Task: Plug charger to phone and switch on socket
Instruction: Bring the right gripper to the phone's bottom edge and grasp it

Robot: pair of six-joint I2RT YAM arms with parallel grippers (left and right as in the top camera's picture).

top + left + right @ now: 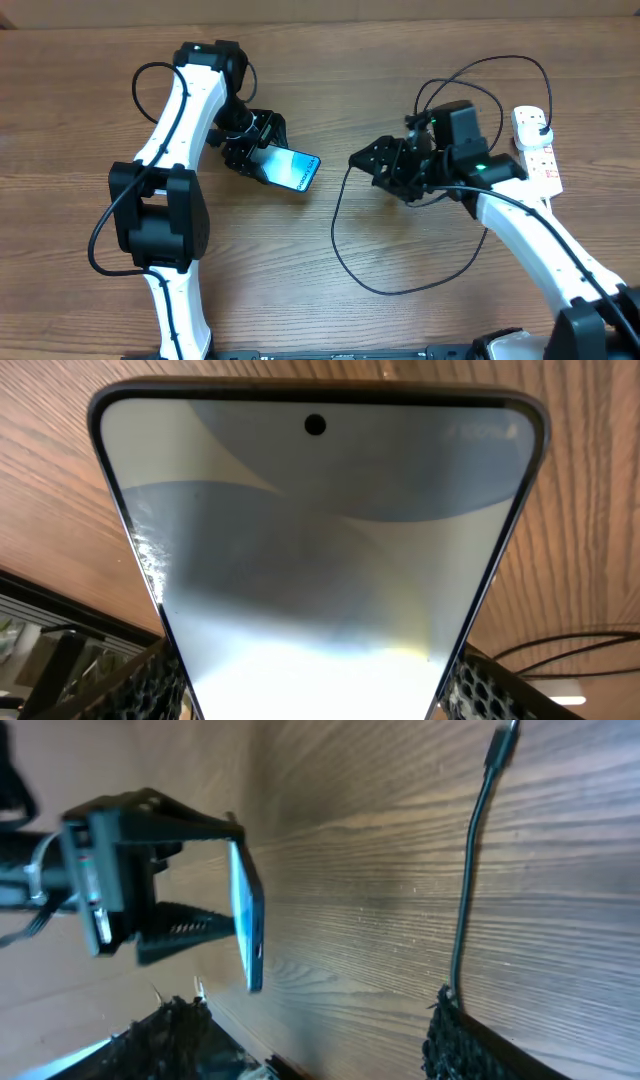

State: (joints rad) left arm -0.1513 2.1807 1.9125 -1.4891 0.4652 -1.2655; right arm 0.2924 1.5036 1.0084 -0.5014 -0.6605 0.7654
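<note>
A brown wood-grain counter (330,300) is filling the frame. Left gripper (262,150), left of centre, is clamping the phone (293,169) in its jaws; right gripper (385,165) is reaching for the cable (462,920); socket (537,150) lying far right

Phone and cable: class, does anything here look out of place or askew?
Nothing looks damaged or spilled. The phone is off the table, tilted, clamped in the left gripper. The right gripper is still open and reaching for the charger cable, which lies loose on the table.
</note>
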